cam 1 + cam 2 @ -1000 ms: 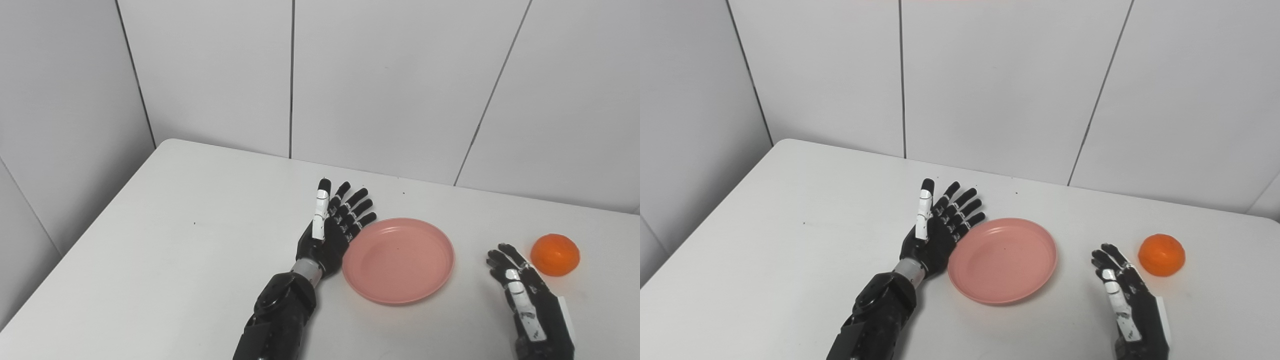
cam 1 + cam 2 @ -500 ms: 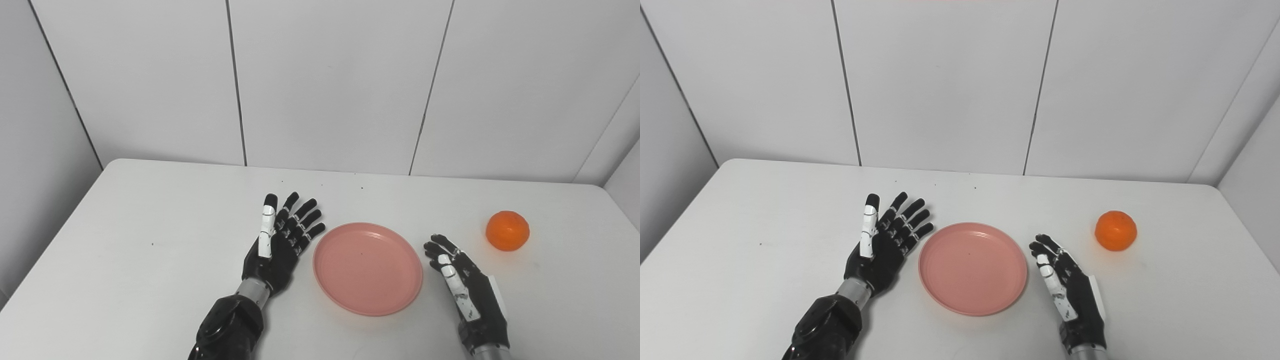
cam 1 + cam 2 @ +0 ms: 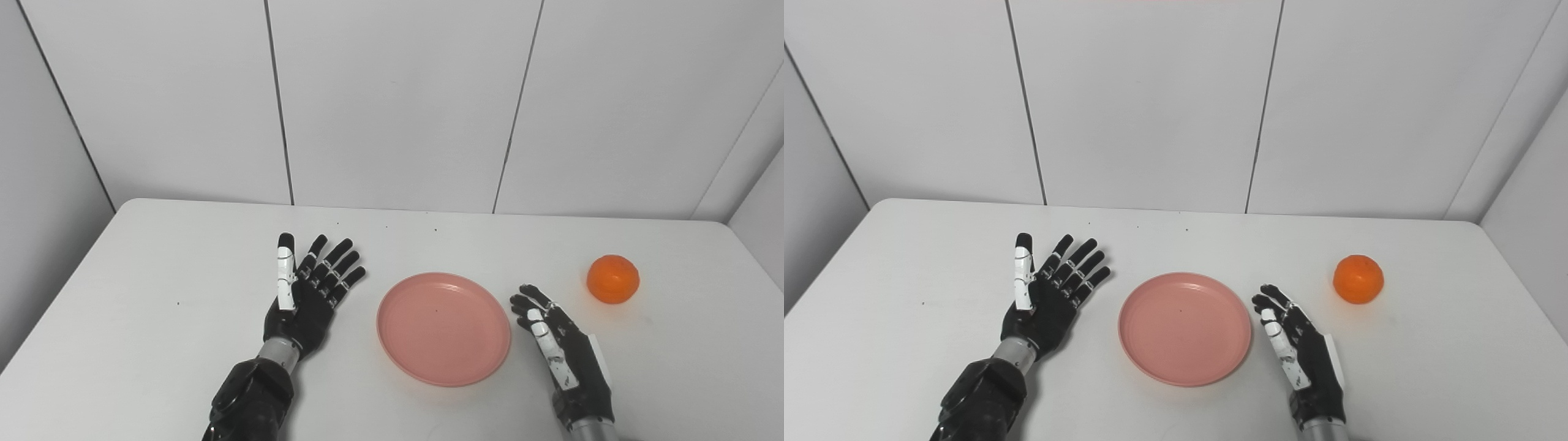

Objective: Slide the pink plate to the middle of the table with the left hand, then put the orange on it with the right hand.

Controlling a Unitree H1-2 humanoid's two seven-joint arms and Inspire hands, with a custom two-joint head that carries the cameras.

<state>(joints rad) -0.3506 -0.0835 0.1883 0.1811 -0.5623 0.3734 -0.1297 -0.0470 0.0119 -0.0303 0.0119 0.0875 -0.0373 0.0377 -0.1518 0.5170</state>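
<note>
Drawing clear of the centered pink plate (image 3: 443,328), the left robot hand (image 3: 306,293) is spreading empty, leaving the empty right robot hand (image 3: 560,346) the orange (image 3: 612,279).

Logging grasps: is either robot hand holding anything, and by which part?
Nothing. The left robot hand and right robot hand are both open, clear of the pink plate and orange.

Pink plate (image 3: 443,329) – smooth matt plastic; orange (image 3: 613,279) – dimpled skin; table (image 3: 153,294) – matt white.

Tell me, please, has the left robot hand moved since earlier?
Yes: the left robot hand drew leftward, away from the pink plate, opening a gap.
</note>
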